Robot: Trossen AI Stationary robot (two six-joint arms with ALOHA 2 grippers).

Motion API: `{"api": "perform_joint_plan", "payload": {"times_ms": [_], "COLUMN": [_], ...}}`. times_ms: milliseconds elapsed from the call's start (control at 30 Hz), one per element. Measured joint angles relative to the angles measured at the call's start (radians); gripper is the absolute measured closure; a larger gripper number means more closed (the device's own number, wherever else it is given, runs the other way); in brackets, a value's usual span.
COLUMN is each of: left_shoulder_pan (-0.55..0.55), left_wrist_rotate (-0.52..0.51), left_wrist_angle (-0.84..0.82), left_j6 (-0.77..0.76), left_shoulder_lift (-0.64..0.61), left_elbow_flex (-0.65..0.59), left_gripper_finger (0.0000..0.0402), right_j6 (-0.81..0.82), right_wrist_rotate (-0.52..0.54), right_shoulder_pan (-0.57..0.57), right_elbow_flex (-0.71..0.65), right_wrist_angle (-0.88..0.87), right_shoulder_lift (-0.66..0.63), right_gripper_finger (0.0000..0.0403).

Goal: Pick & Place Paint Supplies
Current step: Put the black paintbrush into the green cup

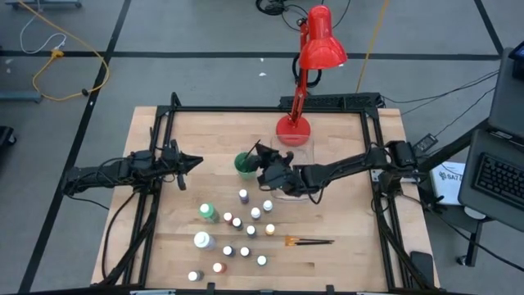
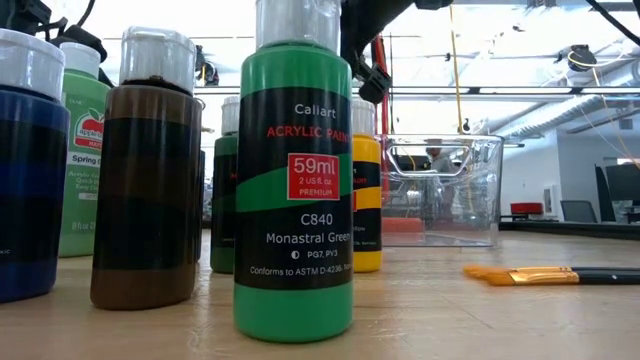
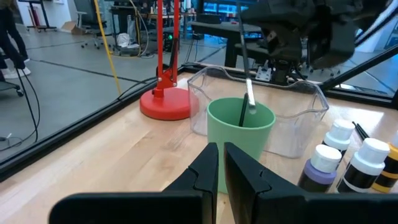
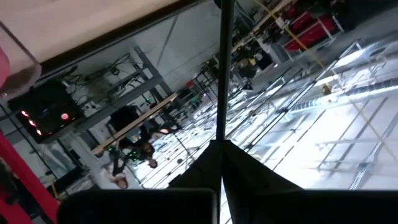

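Clamped on 1 thin brush (image 4: 222,68), the right gripper (image 1: 270,174) hangs its tip down into the green cup (image 3: 240,134), apparently to stand it there, while the left gripper (image 1: 185,161) waits closed nearby.

Grey floor (image 1: 205,33) with dark tape lines surrounds the wooden table (image 1: 344,205).
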Motion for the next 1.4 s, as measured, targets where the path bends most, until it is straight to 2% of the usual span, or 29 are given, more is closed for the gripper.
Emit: {"api": "perform_joint_plan", "payload": {"times_ms": [333,600,1033,1233,1400], "left_shoulder_pan": [0.000,0.000,0.000,0.000,0.000], "left_wrist_rotate": [0.000,-0.001,-0.001,-0.001,-0.001], "left_wrist_angle": [0.000,0.000,-0.002,-0.001,0.000], "left_j6": [0.017,0.047,0.108,0.108,0.108], "left_shoulder_lift": [0.000,0.000,0.000,0.000,0.000], "left_elbow_flex": [0.000,0.000,0.000,0.000,0.000], "left_gripper_finger": [0.0376,0.0376,0.0376,0.0376,0.0376], "right_j6": [-0.002,-0.065,-0.068,-0.044,-0.025], "right_wrist_rotate": [-0.010,-0.118,-0.295,-0.323,-0.315], "right_shoulder_pan": [-0.023,-0.027,-0.050,-0.060,-0.060], "right_elbow_flex": [-0.061,-0.108,-0.150,-0.172,-0.172], "right_wrist_angle": [0.002,0.010,0.009,0.009,0.020], "right_shoulder_lift": [-0.001,-0.001,-0.001,0.000,0.000], "right_gripper_finger": [0.0403,0.0403,0.0403,0.0400,0.0376]}}
